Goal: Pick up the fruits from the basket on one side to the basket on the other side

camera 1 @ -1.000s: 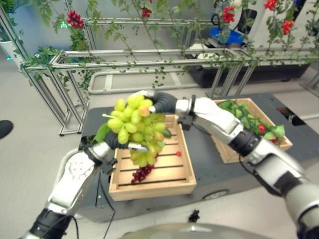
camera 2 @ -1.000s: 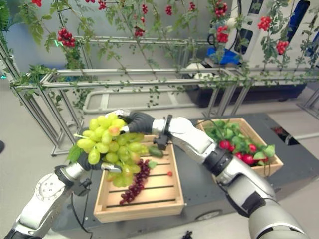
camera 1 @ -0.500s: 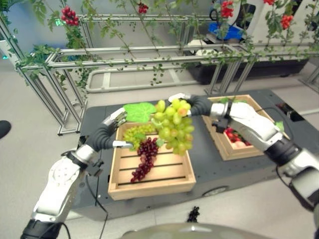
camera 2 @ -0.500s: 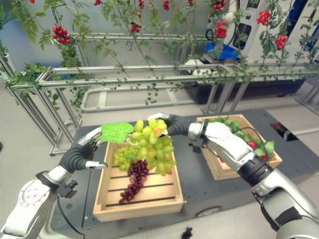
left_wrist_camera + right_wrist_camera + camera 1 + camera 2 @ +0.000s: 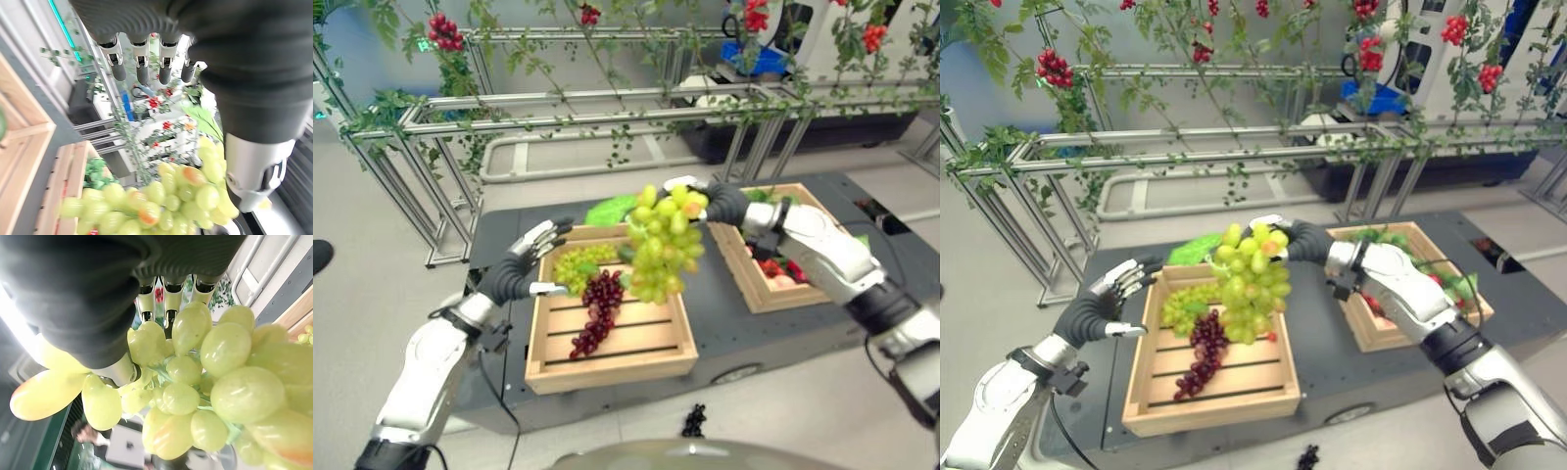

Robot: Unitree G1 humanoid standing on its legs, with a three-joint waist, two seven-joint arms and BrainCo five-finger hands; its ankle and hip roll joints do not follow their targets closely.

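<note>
Pretty sure I'm in some robotics lab or demo hall dressed up as a fruit farm. There's an aluminium frame trellis (image 5: 607, 113) behind my work spot, with vines and red berry clusters (image 5: 445, 29) strung along it. Plain grey floor (image 5: 372, 294), a low dark tabletop (image 5: 724, 323) holding two wooden crates (image 5: 607, 343), plus white and blue machinery (image 5: 1386, 88) parked at the back.

Pale grey floor (image 5: 372, 323), and behind the dark platform (image 5: 715, 313) there's a metal frame (image 5: 558, 122) draped in berry vines (image 5: 1053, 69).
</note>
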